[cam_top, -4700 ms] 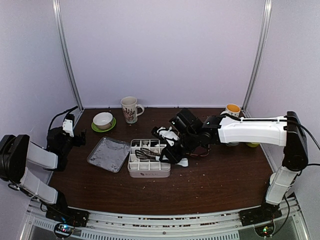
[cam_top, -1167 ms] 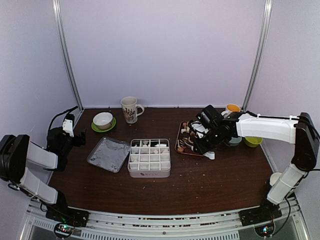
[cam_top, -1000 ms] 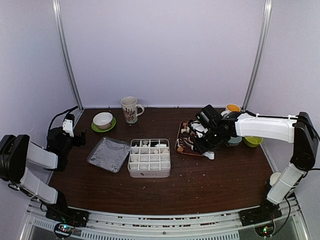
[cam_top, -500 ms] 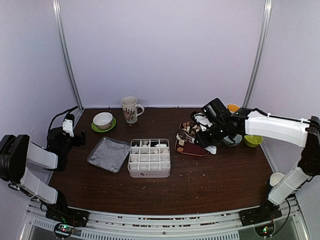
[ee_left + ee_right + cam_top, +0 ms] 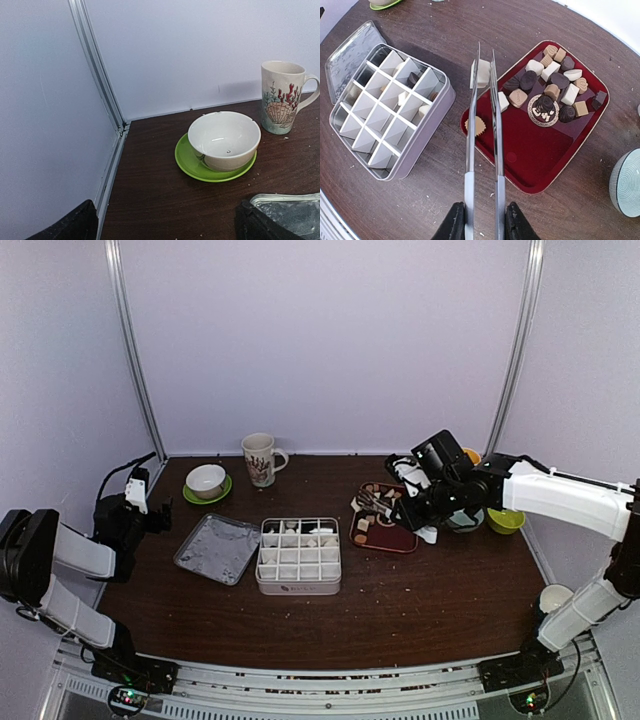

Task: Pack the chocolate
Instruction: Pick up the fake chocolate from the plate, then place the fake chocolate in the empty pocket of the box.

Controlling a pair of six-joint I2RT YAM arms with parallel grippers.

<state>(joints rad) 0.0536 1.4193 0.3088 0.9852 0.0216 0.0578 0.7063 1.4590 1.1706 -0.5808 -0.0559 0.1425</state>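
Right wrist shows your right claw point(image 5: 485, 221) clamping tongs point(image 5: 470, 150) pinching a white chocolate point(image 5: 481, 75); squeeze evenly leftward to the tin point(image 5: 417, 134); left claw point(image 5: 165, 227) gapes.

High fixed camera faces the far wall point(image 5: 320, 340); left wrist eyes the far-left corner; right wrist closely overlooks the shared tin point(image 5: 390, 110).

Of the left fingers point(image 5: 70, 225) only dark tips show — the silver tray is cut off.
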